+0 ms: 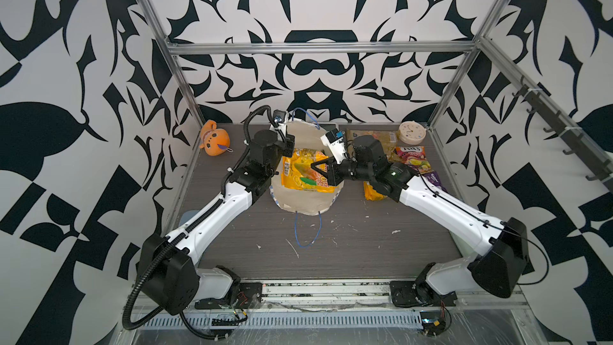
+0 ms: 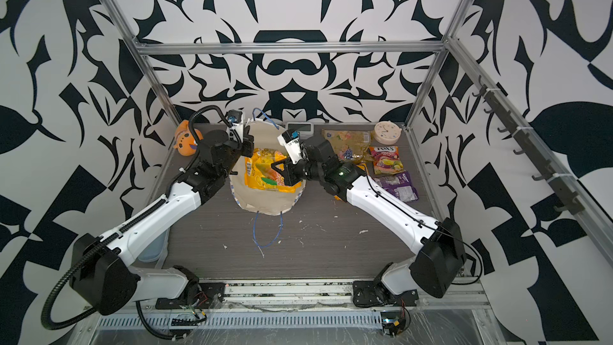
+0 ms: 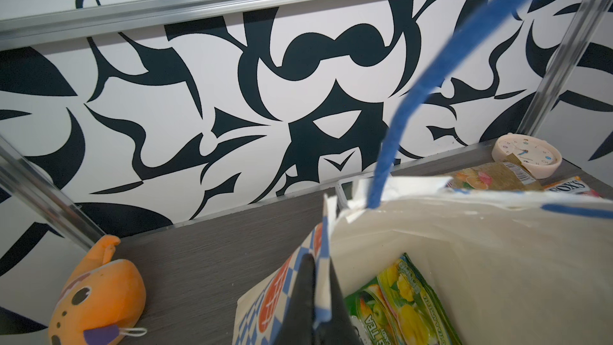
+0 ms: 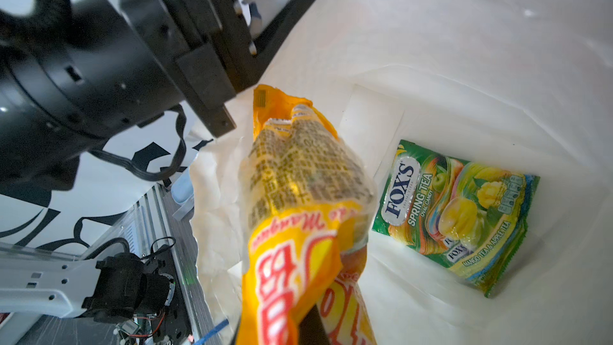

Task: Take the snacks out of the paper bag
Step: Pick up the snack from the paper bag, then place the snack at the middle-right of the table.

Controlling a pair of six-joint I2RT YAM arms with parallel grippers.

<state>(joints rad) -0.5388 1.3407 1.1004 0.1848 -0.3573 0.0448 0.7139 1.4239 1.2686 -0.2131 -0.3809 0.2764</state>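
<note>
Right wrist view: our right gripper (image 4: 315, 321) is clamping the orange packet (image 4: 298, 194) in the paper bag (image 4: 431, 61), our left gripper (image 3: 320, 280) is pinching its rim.

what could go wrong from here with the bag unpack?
Right gripper: jaws pinch one end of the orange-yellow packet; the floppy rest may snag the paper bag rim or slip.
Left gripper: jaws hold only a strip of rim; a dragging packet might tear or tip the bag.
Green FOX'S packet lies flat on the bag's floor, probably awkward to pinch.
</note>
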